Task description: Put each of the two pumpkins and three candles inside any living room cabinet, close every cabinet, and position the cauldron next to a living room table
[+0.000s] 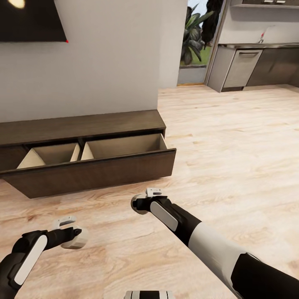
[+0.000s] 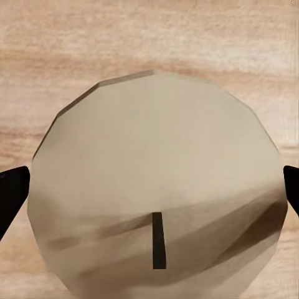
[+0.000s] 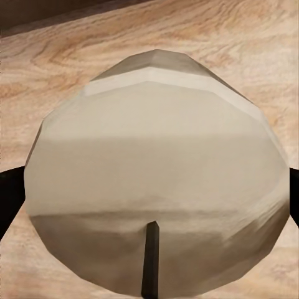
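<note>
Both arms' jaws each grip a candle (image 2: 156,187) (image 3: 156,180) above the floor (image 1: 232,145), facing the open cabinet (image 1: 95,170)

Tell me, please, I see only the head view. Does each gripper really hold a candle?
Observer: Yes. The left wrist view shows a candle between the fingers of the left gripper.
Operator: And the right one?
Observer: The same. In the right wrist view, a candle with a dark wick sits between the fingers of the right gripper.
Operator: What is under the candles?
Observer: Both wrist views show wood floor behind the candles, not the open cabinet.
</note>
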### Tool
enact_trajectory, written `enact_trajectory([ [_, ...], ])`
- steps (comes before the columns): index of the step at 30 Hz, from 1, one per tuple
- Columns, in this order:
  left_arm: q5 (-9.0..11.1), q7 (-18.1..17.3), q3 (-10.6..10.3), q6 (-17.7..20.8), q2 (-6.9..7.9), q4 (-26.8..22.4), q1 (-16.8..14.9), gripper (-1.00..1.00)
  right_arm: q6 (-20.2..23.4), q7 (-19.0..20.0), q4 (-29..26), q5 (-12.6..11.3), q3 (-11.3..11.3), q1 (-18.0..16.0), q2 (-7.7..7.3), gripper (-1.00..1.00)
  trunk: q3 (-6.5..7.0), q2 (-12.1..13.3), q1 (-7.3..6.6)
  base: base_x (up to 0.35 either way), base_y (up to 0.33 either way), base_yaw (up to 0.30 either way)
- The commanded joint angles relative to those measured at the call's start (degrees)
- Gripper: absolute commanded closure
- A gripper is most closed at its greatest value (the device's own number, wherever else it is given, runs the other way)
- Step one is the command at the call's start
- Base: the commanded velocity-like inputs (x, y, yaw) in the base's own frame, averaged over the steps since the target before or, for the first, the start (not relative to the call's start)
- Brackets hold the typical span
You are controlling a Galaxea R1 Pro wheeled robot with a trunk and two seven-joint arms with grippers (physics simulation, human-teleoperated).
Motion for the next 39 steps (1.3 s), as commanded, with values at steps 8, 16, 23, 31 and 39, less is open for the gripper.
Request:
enact_trajectory([
  [8, 0.67, 0.38, 0.46, 0.48, 0.06, -0.13, -0.05, 1.0, 0.27, -0.57, -0.07, -0.26, 0.19, -0.06, -0.06, 1.0, 1.21, 2.79, -1.55, -0.003, 0.0, 0.0],
  [16, 0.8, 0.38, 6.53, 7.52, 0.09, -1.07, -0.11, 1.0, 2.75, -1.23, 0.01, -0.21, 0.19, -0.06, -0.06, 1.0, 2.65, 6.0, -3.31, 0.0, 0.0, 0.0],
  [23, 0.82, 0.38, 9.07, 8.49, 0.05, -4.22, -0.11, 1.0, 11.89, -8.7, -0.2, -0.06, -0.07, -0.06, 0.14, 1.0, 3.9, 8.8, -4.84, 0.0, 0.0, 0.0],
  [31, 0.43, 0.38, 8.24, 8.54, -0.29, -6.7, -0.06, 1.0, 14.34, -12.3, -0.16, -0.59, -0.33, -0.06, 0.2, 1.0, 5.34, 12.01, -6.6, 0.0, 0.0, 0.0],
  [39, -0.6, 0.57, 3.98, 8.54, -2.04, -10.31, 0.04, 1.0, 14.3, -12.58, -0.24, -0.16, -0.34, -0.06, 0.32, 1.0, 6.78, 15.22, -8.36, 0.0, 0.0, 0.0],
])
